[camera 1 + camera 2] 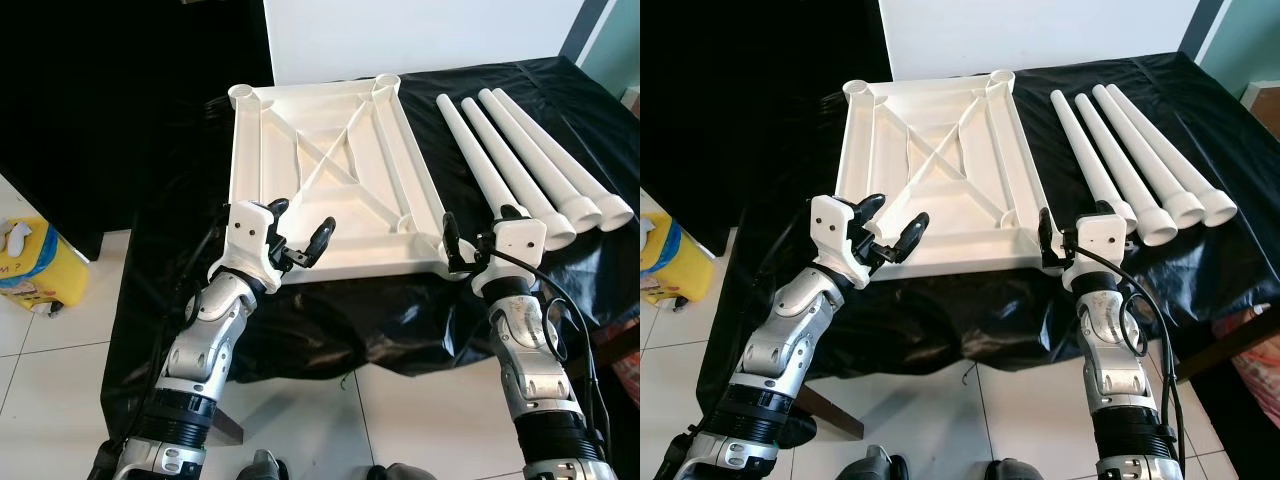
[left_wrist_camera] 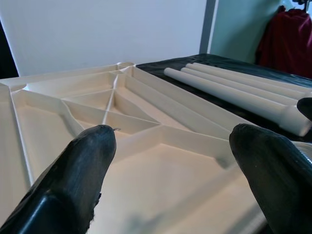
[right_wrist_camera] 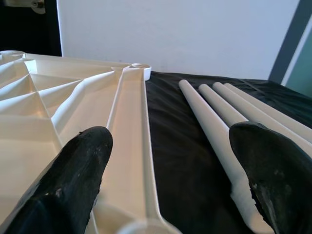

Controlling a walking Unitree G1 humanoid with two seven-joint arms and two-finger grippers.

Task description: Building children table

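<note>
Hovering apart, left pincer above tabletop's near edge.

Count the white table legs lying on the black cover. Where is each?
4: side by side, right of the upturned tabletop: first, second, third, fourth. None seems wholly hidden.

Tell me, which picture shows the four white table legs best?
The left eye view shows them best: all four white table legs lie side by side on the black cover, right of the tabletop. The right eye view matches it. The right wrist view sees them low and cut off; the left wrist view catches them far off.
</note>
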